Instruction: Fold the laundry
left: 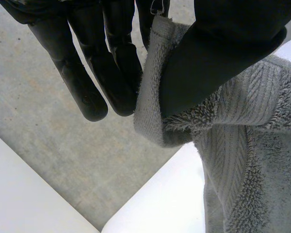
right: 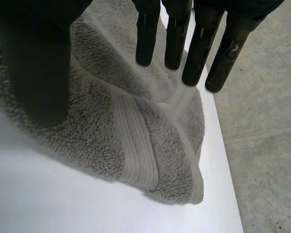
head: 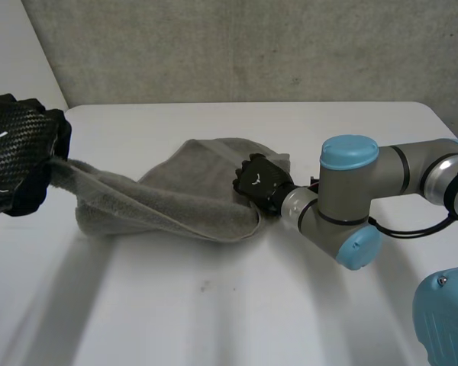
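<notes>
We see a grey towel (head: 183, 202) lying bunched in the middle of the frame on the white worktop (head: 214, 313), with one end raised toward the left edge of the frame. There the left robot hand (head: 19, 152) holds it clear of the worktop. In its wrist view the thumb (left: 218, 53) presses the towel's hem (left: 153, 73) against the straight fingers (left: 111, 68), so the cloth is pinched at a corner or close to one; we cannot tell which. From that pinch the towel runs down to the heap as a twisted strip.

The right robot hand (head: 258, 181) sits at the centre of the frame, on the right part of the heap. In its wrist view its fingers (right: 174, 34) are straight and the thumb stands apart from them, with nothing caught between. The tips are at or just above the pile, and we cannot tell whether they touch. Past the fingertips a doubled corner of the towel, with its woven band (right: 136, 145), lies flat near the worktop's edge.

We judge the towel to be soft, thick and limp, and light enough for a pinch to carry. It will sag and twist wherever it is unsupported. The terry pile should grip well rather than slip. The best hold is on the hem at a corner, where the cloth is firmest. For the right robot hand we would choose the free corner along the same edge that the left one holds, so the two can stretch the towel flat. At the doubled corner there is a risk of taking both layers at once.
</notes>
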### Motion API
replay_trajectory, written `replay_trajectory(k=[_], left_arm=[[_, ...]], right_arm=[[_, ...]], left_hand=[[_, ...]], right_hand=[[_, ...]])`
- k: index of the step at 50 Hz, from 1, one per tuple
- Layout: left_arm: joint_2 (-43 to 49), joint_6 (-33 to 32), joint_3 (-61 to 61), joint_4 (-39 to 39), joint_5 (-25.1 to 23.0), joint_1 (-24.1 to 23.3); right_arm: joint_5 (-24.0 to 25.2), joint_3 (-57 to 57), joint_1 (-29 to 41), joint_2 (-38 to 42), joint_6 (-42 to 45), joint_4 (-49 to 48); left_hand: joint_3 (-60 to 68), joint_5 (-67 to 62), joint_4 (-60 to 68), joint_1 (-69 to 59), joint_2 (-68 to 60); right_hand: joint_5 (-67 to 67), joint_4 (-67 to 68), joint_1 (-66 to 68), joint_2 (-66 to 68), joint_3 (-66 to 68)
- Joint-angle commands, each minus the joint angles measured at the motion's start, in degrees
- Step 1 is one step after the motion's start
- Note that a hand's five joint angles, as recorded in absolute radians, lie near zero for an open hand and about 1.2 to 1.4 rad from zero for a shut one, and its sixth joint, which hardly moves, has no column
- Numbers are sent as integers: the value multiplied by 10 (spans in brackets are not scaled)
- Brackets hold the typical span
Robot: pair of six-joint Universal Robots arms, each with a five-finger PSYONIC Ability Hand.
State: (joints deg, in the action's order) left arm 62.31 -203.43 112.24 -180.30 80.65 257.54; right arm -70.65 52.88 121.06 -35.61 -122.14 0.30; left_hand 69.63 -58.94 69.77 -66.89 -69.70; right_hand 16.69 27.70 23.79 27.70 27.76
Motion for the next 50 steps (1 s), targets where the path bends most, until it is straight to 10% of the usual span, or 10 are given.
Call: replay_trajectory(k=[1, 25, 40, 50], left_arm=[[1, 1, -13, -2, 0, 2], [15, 1, -61, -7, 0, 31], [12, 11, -88, -7, 6, 32], [24, 43, -96, -24, 2, 56]], right_arm=[[2, 19, 1, -7, 1, 10], [24, 87, 5, -71, -31, 27], [17, 77, 23, -60, -181, -31], [-64, 71, 13, -136, -323, -62]], left_hand=[[104, -111, 102, -131, -103], [104, -111, 102, -131, -103], [104, -111, 102, -131, -103], [104, -111, 102, -131, -103]], right_hand=[[201, 190, 230, 190, 190], [-18, -28, 11, -28, -29], [532, 522, 561, 522, 521], [533, 523, 562, 523, 522]])
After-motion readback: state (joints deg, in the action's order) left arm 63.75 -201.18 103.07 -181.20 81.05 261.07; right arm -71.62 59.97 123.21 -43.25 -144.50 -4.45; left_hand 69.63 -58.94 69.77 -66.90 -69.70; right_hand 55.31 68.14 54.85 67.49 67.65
